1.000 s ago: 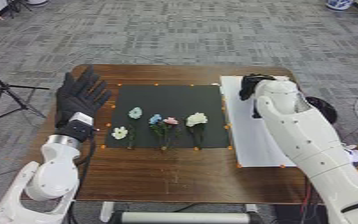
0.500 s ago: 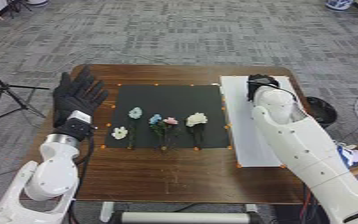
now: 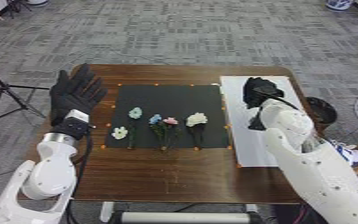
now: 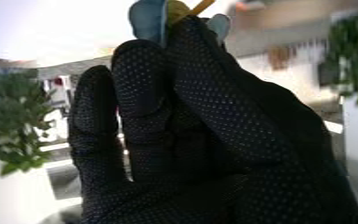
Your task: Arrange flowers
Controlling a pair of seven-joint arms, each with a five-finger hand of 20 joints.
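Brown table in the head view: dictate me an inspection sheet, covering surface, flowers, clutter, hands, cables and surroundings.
Surface: brown table carrying a black mat and, right of it, a white sheet.
Job's things: pale blue flower, white flower, blue flower, pink flower and cream flower, all on the mat.
Clutter: orange markers along the mat's edge.
Hands: left hand open at the table's left edge; right hand over the sheet, pinching a blue-and-yellow thing, probably a flower.
Cables: black cable beside the left arm.
Surroundings: tripod, grey floor.

Left arm (image 3: 53, 175), right arm (image 3: 316, 172): white rounded shells, lower corners. Black cable (image 3: 87, 150) beside left. Left hand (image 3: 73, 97), right hand (image 3: 262, 91): black fabric, right pale-dotted.
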